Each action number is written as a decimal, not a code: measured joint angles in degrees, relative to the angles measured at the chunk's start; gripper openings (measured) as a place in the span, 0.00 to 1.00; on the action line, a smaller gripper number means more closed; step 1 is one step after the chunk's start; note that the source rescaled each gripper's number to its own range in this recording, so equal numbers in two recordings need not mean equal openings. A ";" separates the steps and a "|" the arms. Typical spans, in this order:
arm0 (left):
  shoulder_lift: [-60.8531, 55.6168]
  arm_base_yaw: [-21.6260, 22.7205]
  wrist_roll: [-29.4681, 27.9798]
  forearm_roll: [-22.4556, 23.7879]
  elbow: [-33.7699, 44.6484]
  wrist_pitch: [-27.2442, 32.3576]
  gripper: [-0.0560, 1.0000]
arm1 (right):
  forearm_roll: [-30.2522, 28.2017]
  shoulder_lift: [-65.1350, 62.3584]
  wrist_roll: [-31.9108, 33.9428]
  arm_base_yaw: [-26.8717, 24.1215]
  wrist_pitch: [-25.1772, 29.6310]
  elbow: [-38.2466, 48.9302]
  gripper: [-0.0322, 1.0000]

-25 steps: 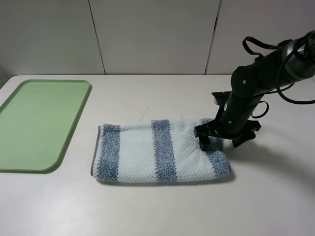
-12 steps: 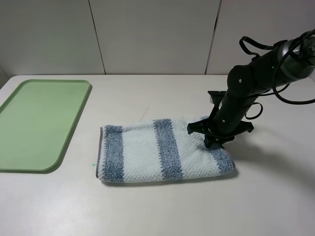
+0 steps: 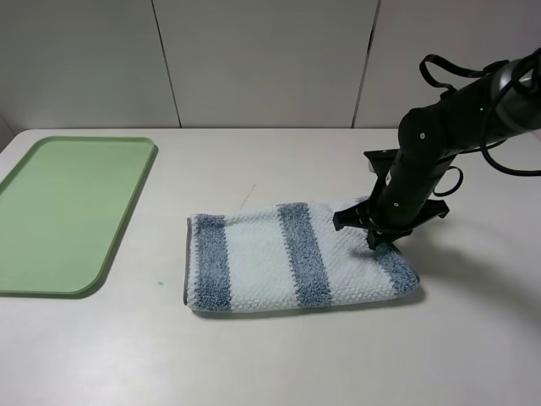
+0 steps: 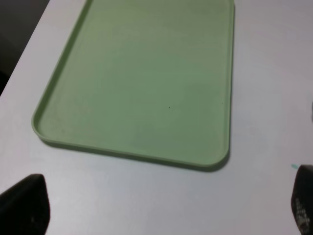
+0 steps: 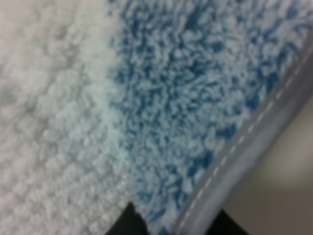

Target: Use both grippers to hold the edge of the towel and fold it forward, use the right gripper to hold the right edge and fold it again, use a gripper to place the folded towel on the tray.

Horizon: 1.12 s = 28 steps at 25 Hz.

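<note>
Right gripper (image 3: 377,238) now clenched on the grey hem (image 5: 244,147) at the right edge of the once-folded towel (image 3: 296,258) — dragged rightward on the table (image 3: 254,355), further from the tray (image 3: 51,211) — second fold seems ready; left gripper (image 4: 164,208) gapes, empty

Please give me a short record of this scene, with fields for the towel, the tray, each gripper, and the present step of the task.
towel: folded into a long band, lying flat on the table, apart from the tray, three blue-grey stripes on top
tray: light green, nothing on it, at the left side of the table
right gripper: shut on the towel near its right end, close to the grey hem
left gripper: open, holds nothing, above the table by the tray
step: right edge gripped, second fold not yet made
</note>
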 joint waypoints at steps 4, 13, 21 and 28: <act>0.00 0.00 0.00 0.00 0.00 0.00 1.00 | -5.31 -3.50 2.90 0.00 3.49 -0.43 0.10; 0.00 0.00 0.00 0.00 0.00 0.00 1.00 | -11.06 -5.87 2.16 -3.40 15.25 -7.74 0.10; 0.00 0.00 0.00 0.00 0.00 0.00 1.00 | -11.02 -5.99 -4.13 -8.00 20.71 -12.18 0.10; 0.00 0.00 0.00 0.00 0.00 0.00 1.00 | -7.84 -8.76 -5.75 -7.99 23.81 -13.60 0.10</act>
